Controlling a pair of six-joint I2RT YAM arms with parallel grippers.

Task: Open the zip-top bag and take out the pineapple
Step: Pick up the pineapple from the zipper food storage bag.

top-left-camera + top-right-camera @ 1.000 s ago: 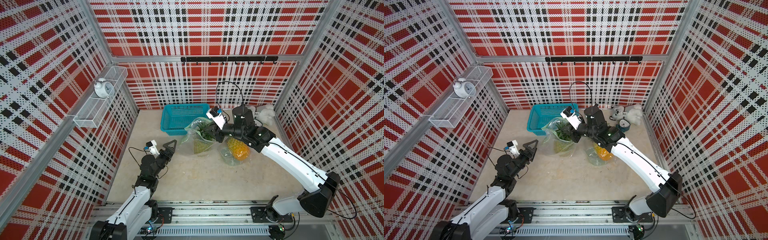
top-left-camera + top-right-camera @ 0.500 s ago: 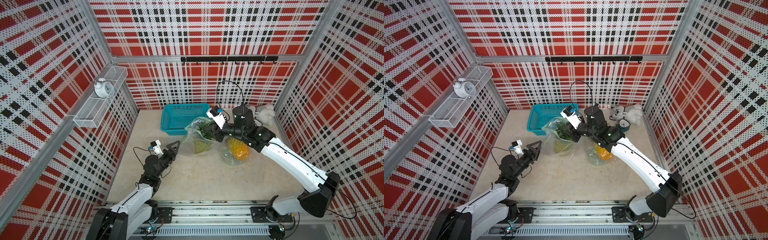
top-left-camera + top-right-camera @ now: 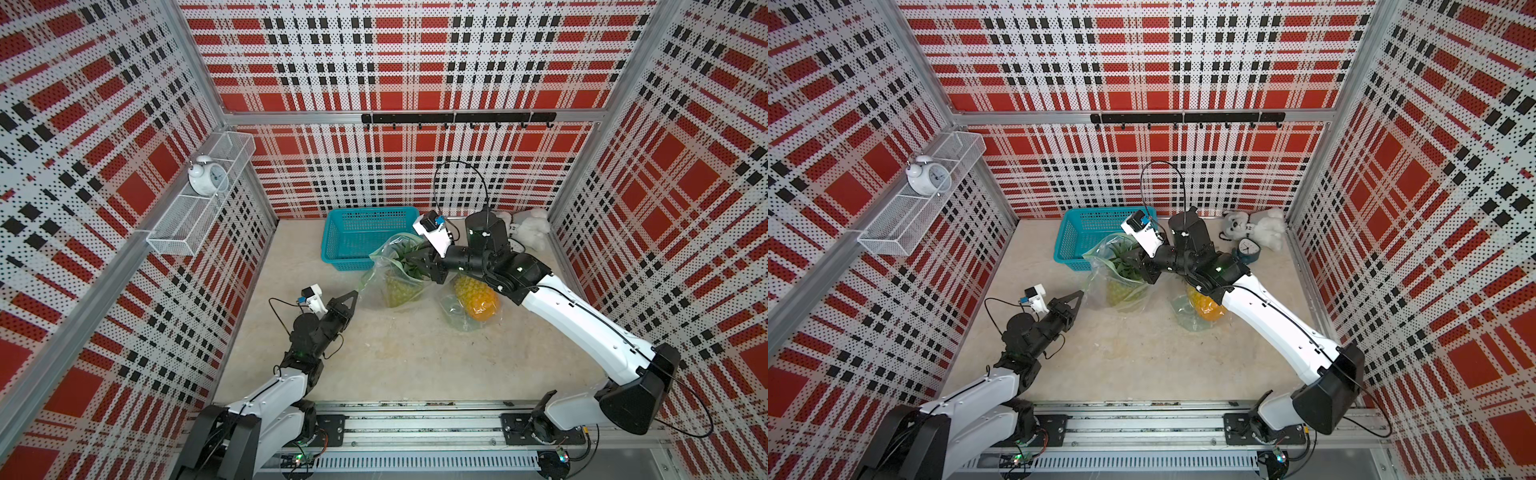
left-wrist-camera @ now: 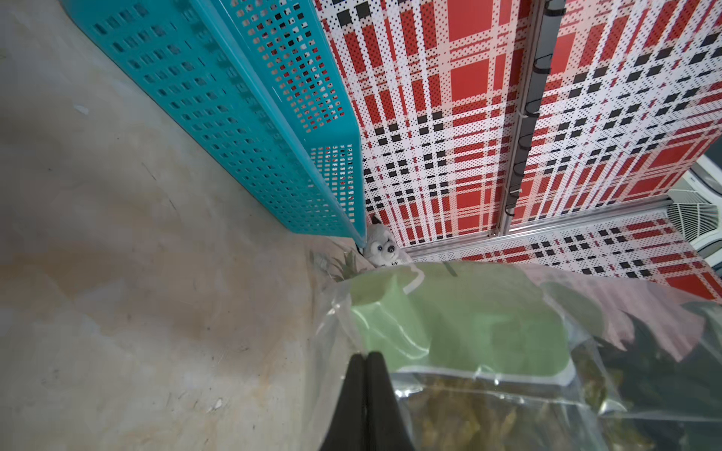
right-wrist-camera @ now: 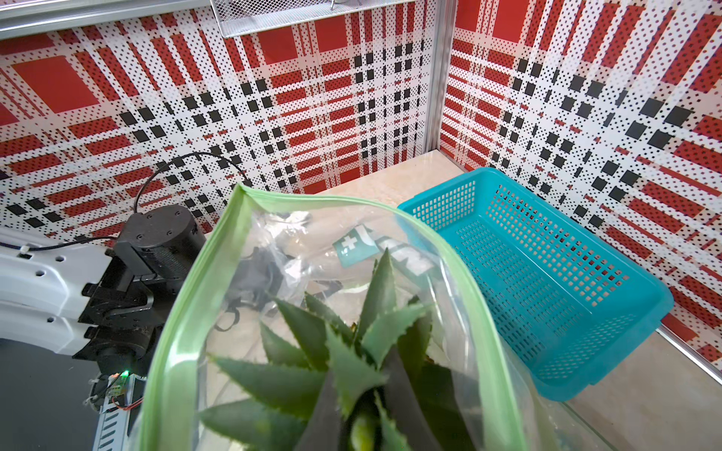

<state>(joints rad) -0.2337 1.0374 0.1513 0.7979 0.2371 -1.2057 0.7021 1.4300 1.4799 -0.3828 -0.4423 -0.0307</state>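
Well, the biggest thing on the beige table [image 3: 415, 365] is the right arm, stretched from the front rail across to the back, with its right gripper [image 3: 428, 266] buried in the green leaves of the pineapple [image 3: 401, 286] at the mouth of the zip-top bag [image 3: 395, 270]; its fingers look pressed together on the leaf crown, though the plastic and leaves hide the tips from me. The bag stands upright in the middle of the table, just in front of the teal basket [image 3: 361, 237], its green zip strip [image 5: 187, 312] gaping open around the leaves in the right wrist view. The left arm reaches in from the front left corner, and the left gripper [image 3: 354, 294] has its two black fingers [image 4: 365, 394] closed flat together right at the bag's clear edge; whether any film is pinched between them I cannot say. Beside the bag, under the right arm, a second pineapple [image 3: 476, 297] lies in a second clear bag [image 3: 453, 307]. Smaller things sit back in the corner: a white plush toy [image 3: 1256, 226] and a little blue clock [image 3: 1248, 248].
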